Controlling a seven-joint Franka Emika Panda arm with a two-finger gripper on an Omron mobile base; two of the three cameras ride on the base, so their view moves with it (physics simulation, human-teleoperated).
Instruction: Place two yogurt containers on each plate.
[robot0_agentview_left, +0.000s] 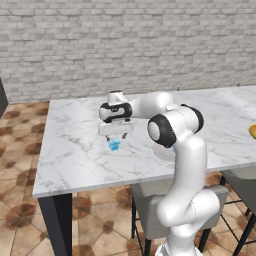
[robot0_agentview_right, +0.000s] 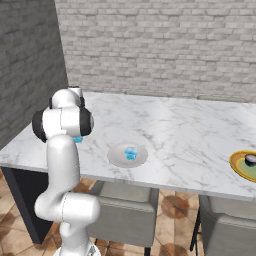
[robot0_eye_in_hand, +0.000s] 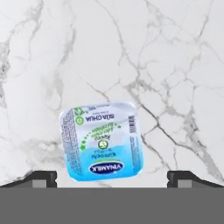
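Your gripper (robot0_agentview_left: 115, 141) hangs over the marble table (robot0_agentview_left: 75, 150), jaws spread wide and gripping nothing. In the hand view the two fingertips (robot0_eye_in_hand: 41, 178) stand well apart, and a light blue yogurt cup (robot0_eye_in_hand: 102, 141) sits on the marble between them, nearer the left tip, its printed lid facing up. Taking the off-white plate (robot0_agentview_right: 128, 155) as your landmark: it lies near the table's front edge, and a second blue yogurt cup (robot0_agentview_right: 131, 152) rests at its centre. The cup under your gripper is to the plate's left, with bare marble around it. Far to the plate's right, at the picture's edge, the yellow-rimmed plate (robot0_agentview_right: 239, 165) holds a black cup with a white top (robot0_agentview_right: 250, 159). Beyond the off-white plate, open marble runs to the table's far edge before the brick wall (robot0_agentview_right: 150, 45).
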